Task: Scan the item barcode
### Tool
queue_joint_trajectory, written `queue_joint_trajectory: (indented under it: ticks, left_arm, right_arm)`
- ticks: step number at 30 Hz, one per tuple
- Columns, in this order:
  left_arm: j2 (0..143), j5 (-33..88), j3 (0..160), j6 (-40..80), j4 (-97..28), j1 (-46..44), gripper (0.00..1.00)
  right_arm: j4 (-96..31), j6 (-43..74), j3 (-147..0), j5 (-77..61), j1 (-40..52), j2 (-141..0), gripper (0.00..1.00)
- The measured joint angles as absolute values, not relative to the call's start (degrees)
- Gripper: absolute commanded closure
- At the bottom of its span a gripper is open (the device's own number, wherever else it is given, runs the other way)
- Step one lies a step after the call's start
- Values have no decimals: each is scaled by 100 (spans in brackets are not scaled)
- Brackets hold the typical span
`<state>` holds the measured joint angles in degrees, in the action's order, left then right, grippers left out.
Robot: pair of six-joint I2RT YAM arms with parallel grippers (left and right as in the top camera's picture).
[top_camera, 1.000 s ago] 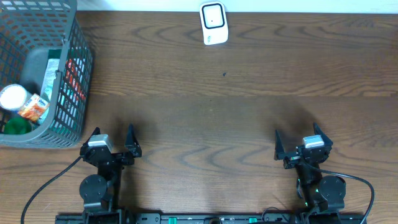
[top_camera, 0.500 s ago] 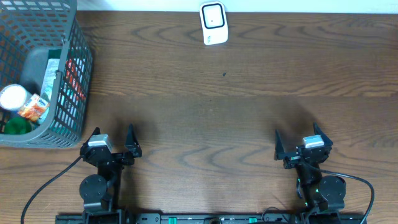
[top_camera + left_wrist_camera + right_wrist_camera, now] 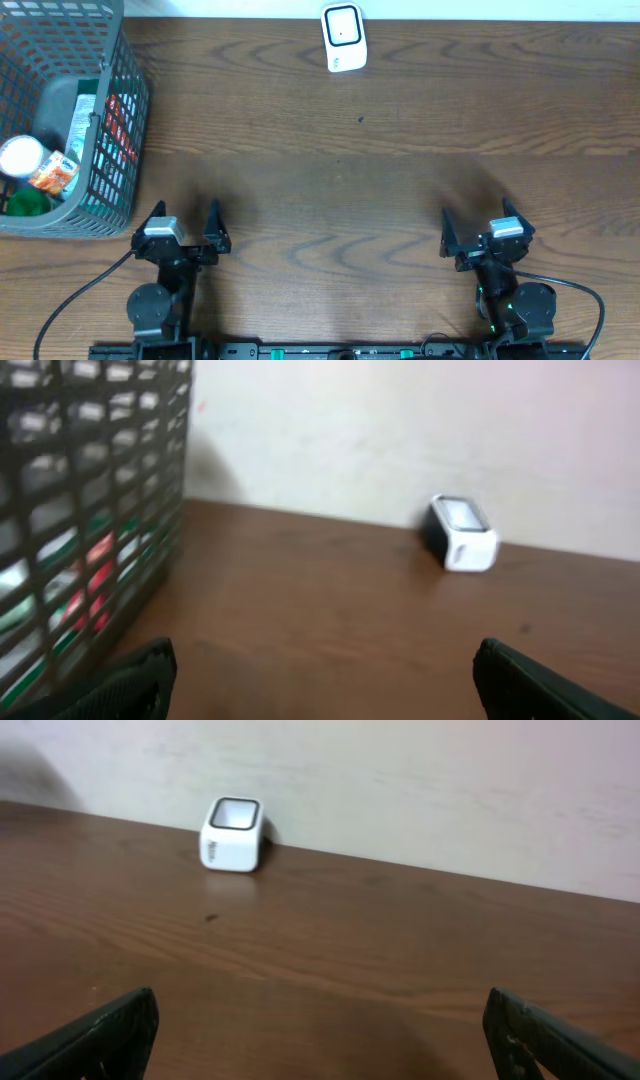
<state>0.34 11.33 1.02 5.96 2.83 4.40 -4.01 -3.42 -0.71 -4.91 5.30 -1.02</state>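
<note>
A small white barcode scanner [image 3: 343, 38] with a dark window stands at the table's far edge; it also shows in the left wrist view [image 3: 463, 533] and the right wrist view [image 3: 233, 834]. Several grocery items [image 3: 50, 165] lie inside the grey basket [image 3: 115, 160] at the far left. Which of them is the task's item I cannot tell. My left gripper [image 3: 186, 228] rests open near the front edge, just right of the basket's front corner. My right gripper [image 3: 478, 230] rests open at the front right. Both hold nothing.
The basket wall [image 3: 90, 530] fills the left of the left wrist view, close to that gripper. A pale wall rises behind the table's far edge. Bare brown wood [image 3: 340, 190] lies between the grippers and the scanner.
The left gripper has shifted slightly to the right. The right arm and all objects are as before.
</note>
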Motion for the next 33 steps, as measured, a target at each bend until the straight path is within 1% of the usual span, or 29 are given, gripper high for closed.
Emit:
queue_joint_trajectory:
  ticks: [7,11,14,18,24,27,28,33]
  left_arm:
    - [34,1564,657,873,281,440,5]
    - [34,1664,1194,978,268,440,5]
    - [62,1678,1660,1033,-10,440,5]
    - [362,1697,2379,1052,-650,440,5]
    - [1339,1732,3625,1066,-1535,440,5]
    - [2091,1750,4676,1070,-2392,440,5]
    - [2174,1752,4794,1070,-2443,440,5]
    - [3365,1763,6558,1061,-3957,440,5]
  right_arm:
    - [-703,-311,-733,-775,530,-137,1]
    - [-967,-311,-1457,-819,530,-408,1]
    - [-1175,-298,-2102,-829,530,-794,1]
    - [-1584,-283,-3127,-836,530,-1559,1]
    - [-2392,-248,-4696,-838,508,-2923,1]
    - [-3030,-248,-5686,-838,508,-3741,1]
    - [-3070,-246,-5828,-836,508,-3861,1]
    - [-4001,-222,-7201,-843,508,-4925,1]
